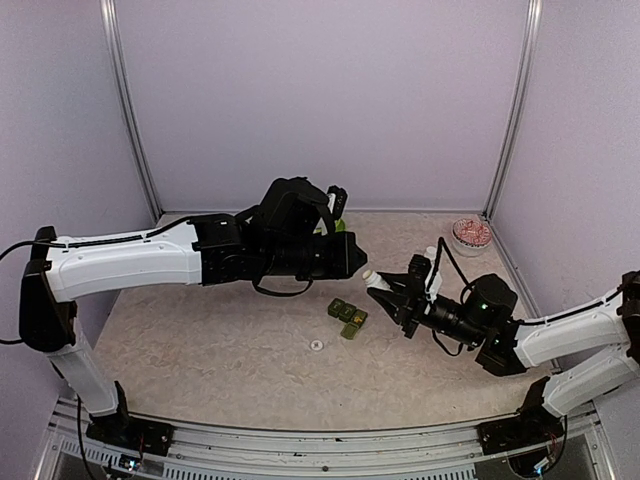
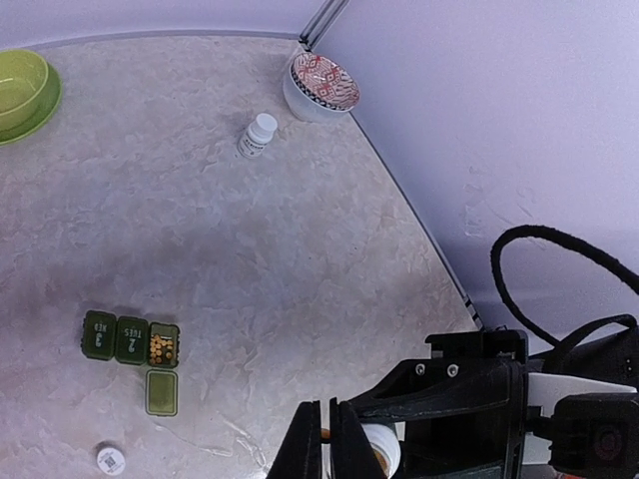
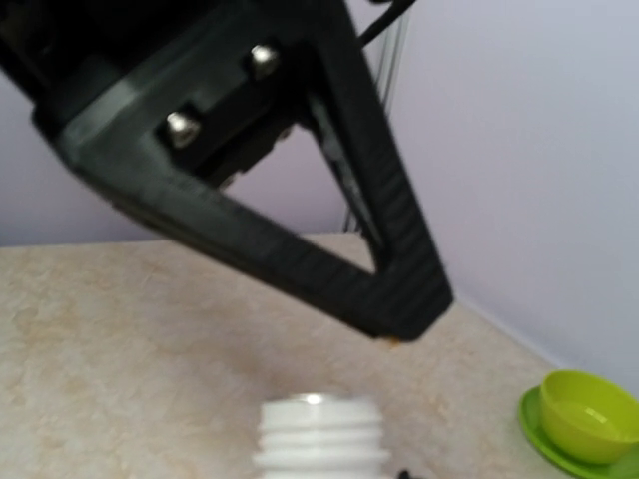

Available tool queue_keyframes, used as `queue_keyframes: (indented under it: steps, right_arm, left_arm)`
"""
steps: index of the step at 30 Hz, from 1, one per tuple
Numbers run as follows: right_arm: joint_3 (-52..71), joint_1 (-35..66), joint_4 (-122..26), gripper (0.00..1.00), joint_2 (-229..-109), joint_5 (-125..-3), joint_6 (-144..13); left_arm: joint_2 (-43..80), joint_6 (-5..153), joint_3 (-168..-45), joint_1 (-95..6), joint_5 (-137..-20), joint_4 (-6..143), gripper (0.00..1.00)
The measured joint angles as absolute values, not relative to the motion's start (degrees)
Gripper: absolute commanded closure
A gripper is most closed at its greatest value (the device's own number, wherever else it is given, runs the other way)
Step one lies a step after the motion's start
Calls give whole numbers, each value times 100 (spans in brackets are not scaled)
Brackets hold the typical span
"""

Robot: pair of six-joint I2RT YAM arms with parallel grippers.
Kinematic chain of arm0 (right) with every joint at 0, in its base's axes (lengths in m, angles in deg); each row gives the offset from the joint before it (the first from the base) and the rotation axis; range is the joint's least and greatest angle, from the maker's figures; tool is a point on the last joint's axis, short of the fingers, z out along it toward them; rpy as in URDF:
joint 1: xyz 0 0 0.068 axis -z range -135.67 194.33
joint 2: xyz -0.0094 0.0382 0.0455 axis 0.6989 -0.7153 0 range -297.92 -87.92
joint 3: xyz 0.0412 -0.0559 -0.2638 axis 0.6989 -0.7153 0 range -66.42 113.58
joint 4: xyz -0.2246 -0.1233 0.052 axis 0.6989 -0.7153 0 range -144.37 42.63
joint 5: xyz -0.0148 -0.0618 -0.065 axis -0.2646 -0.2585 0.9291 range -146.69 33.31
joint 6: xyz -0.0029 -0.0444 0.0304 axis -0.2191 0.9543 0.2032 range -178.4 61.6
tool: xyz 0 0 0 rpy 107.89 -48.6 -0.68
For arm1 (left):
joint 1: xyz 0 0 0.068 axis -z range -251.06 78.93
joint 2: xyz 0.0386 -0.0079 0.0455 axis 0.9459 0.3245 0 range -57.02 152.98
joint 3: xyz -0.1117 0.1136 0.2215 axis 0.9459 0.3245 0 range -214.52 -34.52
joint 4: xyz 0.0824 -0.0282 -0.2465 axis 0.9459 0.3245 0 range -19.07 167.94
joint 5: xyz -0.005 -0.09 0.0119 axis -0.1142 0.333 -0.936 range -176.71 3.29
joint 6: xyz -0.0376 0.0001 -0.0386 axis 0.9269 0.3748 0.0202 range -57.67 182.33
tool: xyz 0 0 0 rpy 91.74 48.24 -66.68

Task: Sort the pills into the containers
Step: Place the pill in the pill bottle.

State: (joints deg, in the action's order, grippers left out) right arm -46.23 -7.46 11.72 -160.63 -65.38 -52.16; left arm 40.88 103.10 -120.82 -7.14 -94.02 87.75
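Note:
My left gripper (image 2: 324,409) is shut, pinching one tiny orange pill (image 2: 325,434) between its fingertips, just above the mouth of an open white bottle (image 2: 384,449). My right gripper (image 1: 388,292) is shut on that bottle (image 1: 375,281) and holds it tilted toward the left arm. In the right wrist view the bottle's threaded neck (image 3: 319,434) sits below the left fingers (image 3: 399,294), with the pill (image 3: 392,341) at their tip. The dark green pill box (image 2: 130,339) lies on the table. Its end compartment (image 2: 163,347) is open with several orange pills inside, and its lid (image 2: 162,392) is folded out.
A flat white cap (image 2: 110,459) lies near the pill box. A second capped white bottle (image 2: 258,135) stands by a red-patterned bowl (image 2: 321,85) at the back right corner. A lime green bowl (image 2: 20,90) sits at the back. Walls close in on three sides.

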Motion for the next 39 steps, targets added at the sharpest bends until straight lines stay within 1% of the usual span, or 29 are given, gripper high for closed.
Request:
queue_keyframes:
  steps: [6,12,23,31,35,39]
  right_arm:
    - [-4564,-748,1609,83,-16413,-6396,-5113]
    - [-4556,-748,1920,83,-16478,-6232,-5037]
    - [-4499,-748,2033,83,-16625,-6190,-4945]
    - [-4492,-748,2118,83,-16697,-6192,-4919]
    - [-4492,-748,2182,83,-16701,-6197,-4917]
    - [-4490,-748,2201,83,-16701,-6197,-4901]
  left_arm:
    - [4086,10345,-12082,-690,-9308,8708,94]
    - [4086,10354,-12069,-684,-9295,8679,94]
    - [4086,10367,-12019,-697,-9332,8640,94]
    - [4058,10376,-11938,-701,-9306,8522,88]
    - [4023,10389,-11927,-699,-9266,8487,87]
    - [3977,10397,-11866,-699,-9247,8424,79]
